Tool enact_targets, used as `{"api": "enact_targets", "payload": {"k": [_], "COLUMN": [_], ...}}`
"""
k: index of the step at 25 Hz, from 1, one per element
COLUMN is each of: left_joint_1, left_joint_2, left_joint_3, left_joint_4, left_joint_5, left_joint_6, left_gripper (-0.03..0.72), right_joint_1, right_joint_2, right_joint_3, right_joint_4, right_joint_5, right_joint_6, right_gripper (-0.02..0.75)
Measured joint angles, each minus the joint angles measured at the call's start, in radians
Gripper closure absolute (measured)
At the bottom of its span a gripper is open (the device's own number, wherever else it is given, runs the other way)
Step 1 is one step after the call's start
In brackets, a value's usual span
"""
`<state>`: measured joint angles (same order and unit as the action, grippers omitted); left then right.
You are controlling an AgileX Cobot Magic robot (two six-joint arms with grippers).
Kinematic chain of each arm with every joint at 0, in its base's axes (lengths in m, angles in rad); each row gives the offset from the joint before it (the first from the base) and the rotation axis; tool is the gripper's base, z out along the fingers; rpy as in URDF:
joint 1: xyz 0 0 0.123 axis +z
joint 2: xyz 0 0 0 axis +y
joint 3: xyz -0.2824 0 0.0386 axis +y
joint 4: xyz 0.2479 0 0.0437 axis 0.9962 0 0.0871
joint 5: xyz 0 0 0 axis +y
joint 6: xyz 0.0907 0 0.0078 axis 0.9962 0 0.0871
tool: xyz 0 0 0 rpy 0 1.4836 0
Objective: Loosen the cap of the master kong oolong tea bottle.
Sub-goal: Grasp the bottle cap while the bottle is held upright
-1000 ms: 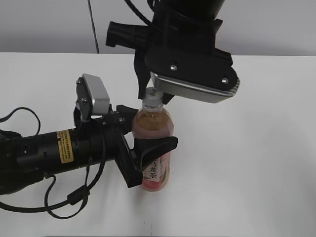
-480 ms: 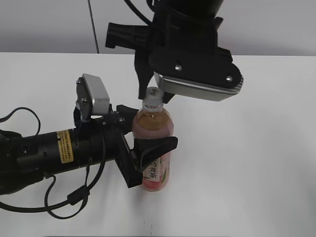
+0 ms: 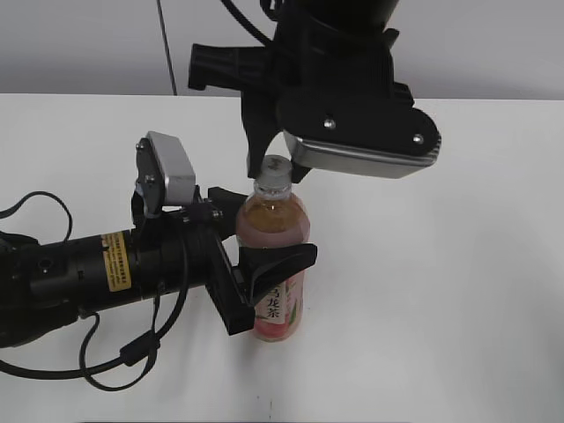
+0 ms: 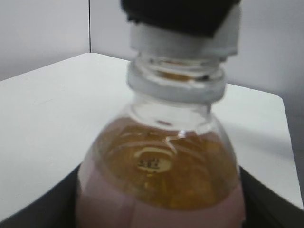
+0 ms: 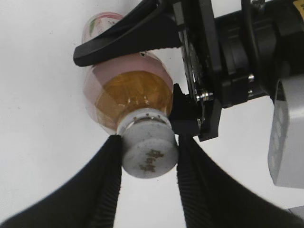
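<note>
Bottle (image 3: 275, 264) stands upright at centre frame in the exterior view, on the white table (image 3: 458, 291). You have it braced two ways, which is what a twist needs: one arm stops the body turning, the other works the top.

Left gripper (image 3: 269, 273), entering from the lower left, clamps the master kong oolong tea bottle across its midsection; one black finger crosses the front of the pink label, the other sits behind. That hold is low enough to leave the neck free.

Right gripper (image 5: 148, 156) comes down from the top of the frame. In the right wrist view its two ribbed black fingers (image 5: 107, 190) press either side of the cap (image 5: 149, 154), closed on it with no gap showing.

Materials:
- Cap: white plastic, round, a small greyish mark on its flat top. Side ribbing too blurred to confirm.
- Neck (image 4: 175, 83): clear, with a collar ring under the cap; centre of the left wrist view.
- Body: thin clear plastic, amber tea above, pink label below. Likely to flex if squeezed harder.
- Finger pads: grooved, rubbery-looking, suited to gripping a small smooth cap.
</note>
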<state>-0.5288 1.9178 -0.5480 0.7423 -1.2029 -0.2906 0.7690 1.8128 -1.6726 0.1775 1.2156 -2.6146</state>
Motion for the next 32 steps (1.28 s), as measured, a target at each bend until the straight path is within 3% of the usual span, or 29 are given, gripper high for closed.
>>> {"api": "enact_targets", "payload": {"k": [24, 32], "left_joint_1": [0.000, 0.000], "left_joint_2": [0.000, 0.000], "left_joint_3": [0.000, 0.000], "left_joint_4": [0.000, 0.000], "left_joint_5": [0.000, 0.000], "left_joint_6": [0.000, 0.000], "left_gripper": [0.228, 0.228], "right_joint_1": [0.000, 0.000], "right_joint_2": [0.000, 0.000], "right_joint_3": [0.000, 0.000], "right_joint_4": [0.011, 0.011], "right_joint_5": [0.000, 0.000], "right_joint_6": [-0.302, -0.308], "right_gripper": [0.465, 0.465]}}
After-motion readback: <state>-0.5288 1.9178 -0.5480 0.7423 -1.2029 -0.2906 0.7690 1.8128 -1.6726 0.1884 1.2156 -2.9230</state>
